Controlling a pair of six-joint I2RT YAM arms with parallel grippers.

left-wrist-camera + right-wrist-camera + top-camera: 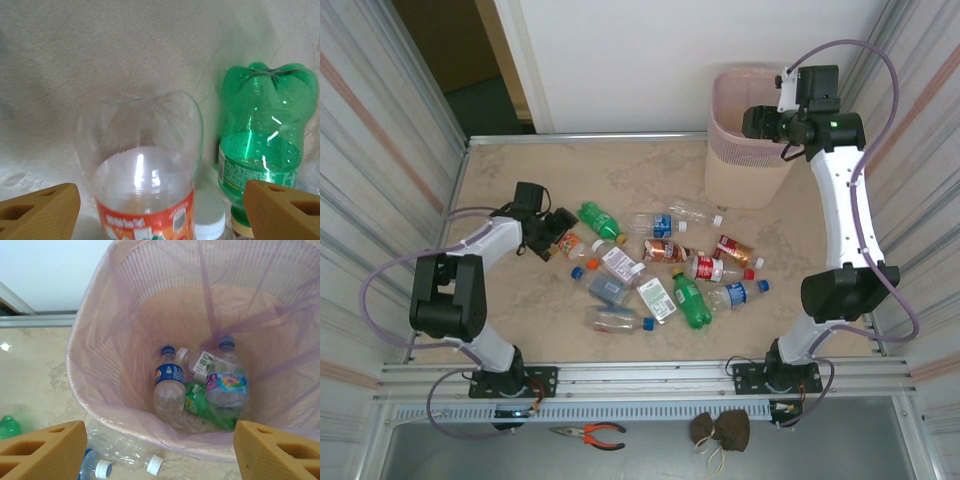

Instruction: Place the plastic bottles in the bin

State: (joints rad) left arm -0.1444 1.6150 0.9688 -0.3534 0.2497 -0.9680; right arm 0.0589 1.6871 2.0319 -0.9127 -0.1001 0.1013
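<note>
Pale pink perforated plastic bin [740, 178] at far right corner of table [510, 170], holding several bottles [169, 385] | right gripper [160, 432] spread empty over its mouth, positioned for drops | left gripper [161, 196] splayed astride clear orange-labelled plastic bottle [142, 145] toward left edge, lined up for clamping

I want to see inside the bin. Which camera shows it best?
The right wrist view: it looks down into the bin, bottles lying at the bottom. Top external view: the bin's outside, partly behind the right arm.
</note>
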